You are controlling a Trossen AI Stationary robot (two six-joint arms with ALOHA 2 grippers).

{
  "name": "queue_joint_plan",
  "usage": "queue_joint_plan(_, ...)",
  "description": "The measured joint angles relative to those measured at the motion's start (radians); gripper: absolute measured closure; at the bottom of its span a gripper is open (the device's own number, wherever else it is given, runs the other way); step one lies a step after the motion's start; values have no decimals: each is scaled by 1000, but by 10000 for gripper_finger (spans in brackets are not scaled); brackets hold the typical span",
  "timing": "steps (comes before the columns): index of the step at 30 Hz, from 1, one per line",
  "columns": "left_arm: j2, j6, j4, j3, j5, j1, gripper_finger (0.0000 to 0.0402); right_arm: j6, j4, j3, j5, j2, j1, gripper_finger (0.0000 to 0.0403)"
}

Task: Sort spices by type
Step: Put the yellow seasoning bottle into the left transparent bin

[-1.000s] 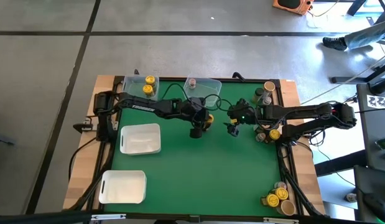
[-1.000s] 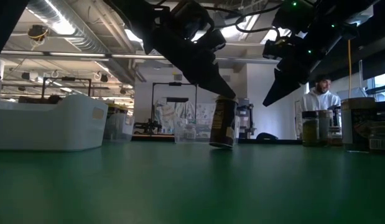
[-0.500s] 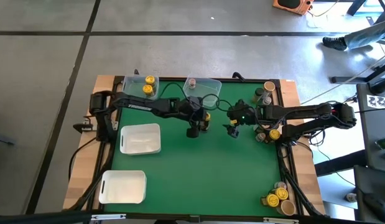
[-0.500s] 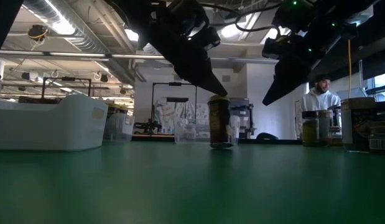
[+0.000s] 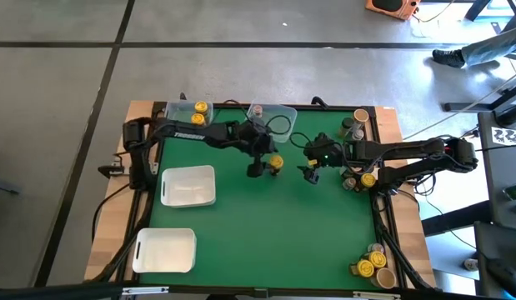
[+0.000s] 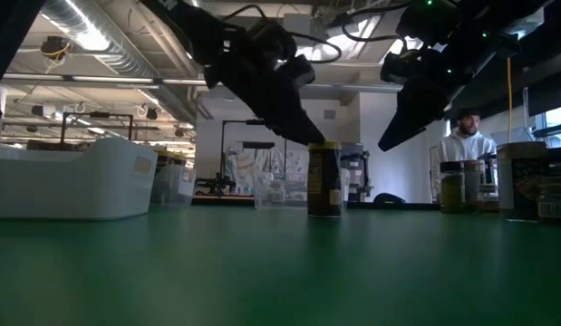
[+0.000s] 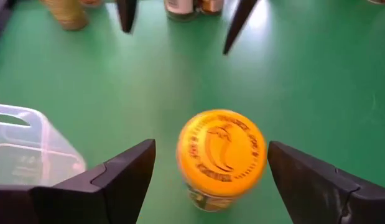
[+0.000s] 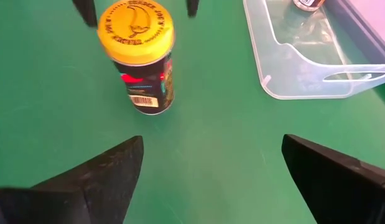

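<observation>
A jar with a bright yellow lid (image 5: 276, 162) stands upright on its base on the green table (image 5: 266, 233), near the middle; the low view shows it as a dark jar (image 6: 325, 178). My left gripper (image 5: 256, 169) is open just to its left. In the left wrist view its fingers stand on either side of the lid (image 7: 221, 149) with a gap on each side, touching nothing. My right gripper (image 5: 310, 173) hovers open to the right of the jar (image 8: 137, 56), above the table.
Two clear tubs (image 5: 189, 117) (image 5: 270, 117) with jars in them stand at the far edge. Two white trays (image 5: 188, 185) (image 5: 165, 250) lie at the left. Several jars cluster along the right edge (image 5: 355, 125) (image 5: 358, 179) and at the near right corner (image 5: 373, 265). A person (image 6: 466, 140) is beyond the table.
My left gripper has opened and let go of the yellow-lidded jar. The jar was tilted under the fingers a second ago and now stands upright on the table. The gripper has drawn back a little from the jar, toward the table's left.
</observation>
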Motion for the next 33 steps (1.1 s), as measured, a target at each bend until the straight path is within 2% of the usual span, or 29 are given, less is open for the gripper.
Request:
queue_joint_plan(3,29,4,34,0,45,-9,93,0,1,0,0,0,0,22)
queue_joint_plan(12,87,4,110,0,46,-16,98,-8,2,0,18,0,0,22)
queue_joint_plan(15,88,10,109,0,45,-20,126,-11,2,0,19,0,0,22)
queue_joint_plan(18,81,26,108,0,42,-19,172,-31,2,0,19,0,0,22)
queue_joint_plan(22,74,22,105,0,30,-11,181,-65,6,0,20,0,0,22)
queue_joint_plan(26,54,12,96,1,-61,-5,181,-82,3,0,54,0,0,22)
queue_joint_plan(33,-56,12,-34,1,-243,12,181,-87,5,1,76,0,0,22)
